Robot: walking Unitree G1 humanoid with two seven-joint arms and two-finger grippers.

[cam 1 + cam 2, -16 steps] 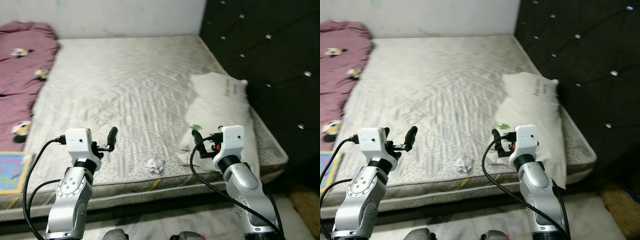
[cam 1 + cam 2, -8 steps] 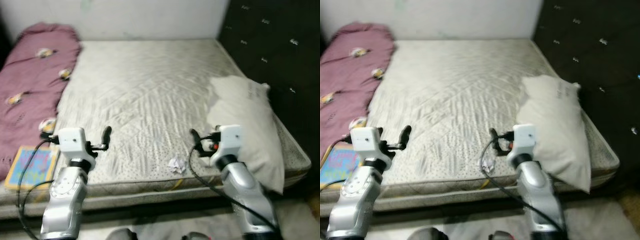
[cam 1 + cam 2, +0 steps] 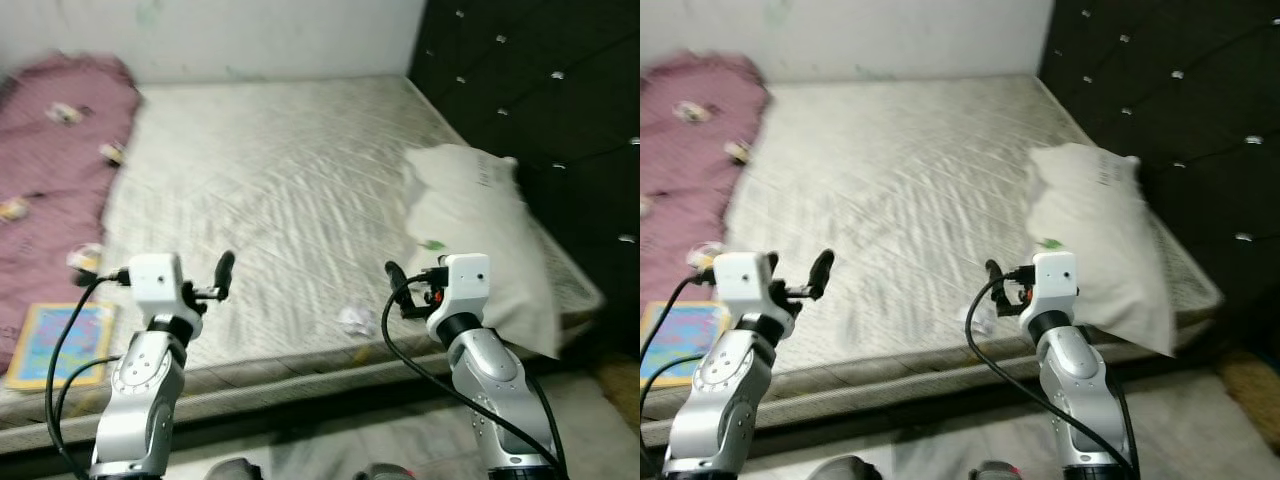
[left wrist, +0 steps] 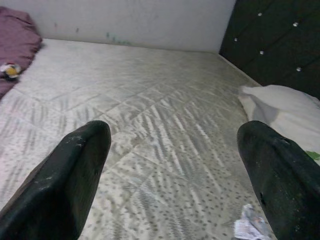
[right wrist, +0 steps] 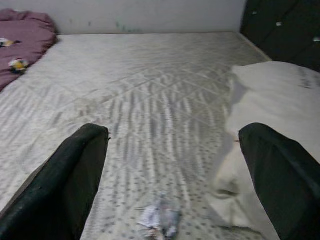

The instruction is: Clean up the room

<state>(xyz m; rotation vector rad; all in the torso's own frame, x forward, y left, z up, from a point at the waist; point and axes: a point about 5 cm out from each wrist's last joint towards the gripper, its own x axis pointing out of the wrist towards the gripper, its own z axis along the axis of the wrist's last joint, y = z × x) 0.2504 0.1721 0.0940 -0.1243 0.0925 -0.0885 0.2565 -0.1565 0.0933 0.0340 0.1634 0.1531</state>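
We are holding the left claw (image 4: 170, 185) and right claw (image 5: 172, 185) wide open above the bed (image 3: 300, 180). Crumpled paper (image 3: 354, 320) is lying near the pillow (image 3: 480, 240).

Bare mattress (image 3: 270, 190) lies open mid-frame; pillow (image 3: 480, 240) blocks the right, maroon blanket (image 3: 50, 150) the left.

The robot has two silver arms with rounded, jointed segments, each topped by a boxy white wrist housing. The left gripper (image 4: 170, 185) and right gripper (image 5: 172, 182) each carry two long, matte black fingers with blunt rounded tips. Black cables loop from each housing down along the arm (a small red part shows beside the right housing)
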